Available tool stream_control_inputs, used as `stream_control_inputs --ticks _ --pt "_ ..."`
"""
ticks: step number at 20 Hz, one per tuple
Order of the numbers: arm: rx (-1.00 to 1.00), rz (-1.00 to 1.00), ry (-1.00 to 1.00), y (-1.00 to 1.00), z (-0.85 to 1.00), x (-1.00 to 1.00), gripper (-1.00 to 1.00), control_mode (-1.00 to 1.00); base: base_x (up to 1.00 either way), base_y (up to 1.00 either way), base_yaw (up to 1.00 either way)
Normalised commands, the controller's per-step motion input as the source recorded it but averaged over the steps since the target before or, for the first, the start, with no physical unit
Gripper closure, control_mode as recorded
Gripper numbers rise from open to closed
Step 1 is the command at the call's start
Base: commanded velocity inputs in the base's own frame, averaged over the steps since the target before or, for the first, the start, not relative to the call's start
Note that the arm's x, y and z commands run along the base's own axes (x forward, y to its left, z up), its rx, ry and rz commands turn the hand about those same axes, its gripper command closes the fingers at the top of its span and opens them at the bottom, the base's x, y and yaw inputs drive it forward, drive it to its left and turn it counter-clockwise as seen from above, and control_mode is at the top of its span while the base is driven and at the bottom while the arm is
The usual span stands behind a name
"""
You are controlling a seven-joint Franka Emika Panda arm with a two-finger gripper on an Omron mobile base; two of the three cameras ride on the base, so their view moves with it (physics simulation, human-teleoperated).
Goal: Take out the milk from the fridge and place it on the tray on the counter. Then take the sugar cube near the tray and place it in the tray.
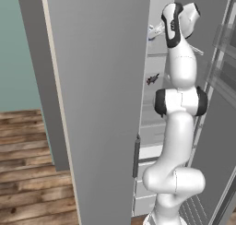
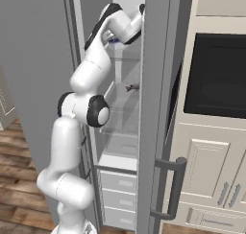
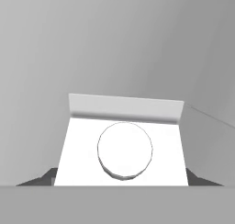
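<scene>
The white, dark-jointed robot arm (image 1: 177, 122) is rising from the base and reaching up into the tall light-grey fridge (image 1: 99, 104), whose wide flat doors are standing open on both sides of it. Low in the fridge, white drawers (image 2: 117, 197) are sitting below the clear shelves. On the near edge of the right-hand fridge door, a grey bar handle (image 2: 169, 187) is jutting out. Partway up the fridge, a small dark item (image 2: 132, 87) is lying on a shelf; what it is cannot be told.

At the top shelf of the fridge the pincer (image 3: 123, 182) is closing in on the small white milk carton (image 3: 124, 142). In the hand view the carton's gabled top, with a round white cap, is sitting between the two dark fingertips (image 3: 43, 178), which are showing just outside its two lower corners. Whether they are pressing on the carton or merely flanking it, I cannot tell. Behind the carton, the plain grey inner wall of the fridge is spreading.
</scene>
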Motion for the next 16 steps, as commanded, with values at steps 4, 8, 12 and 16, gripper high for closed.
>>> stream_control_inputs --ticks 4,8,12,16 --pt "0.0 -0.08 -0.03 0.14 0.06 -0.45 1.0 -1.0 0.0 0.0 0.0" --pt "0.0 -0.15 -0.07 0.14 0.02 -0.57 1.0 -1.0 0.0 0.0 0.0" --pt "0.0 -0.12 -0.14 0.0 -0.03 -0.92 1.0 -1.0 0.0 0.0 0.0" --pt "-0.11 -0.05 -0.25 0.43 -0.91 -1.0 1.0 -1.0 0.0 0.0 0.0"
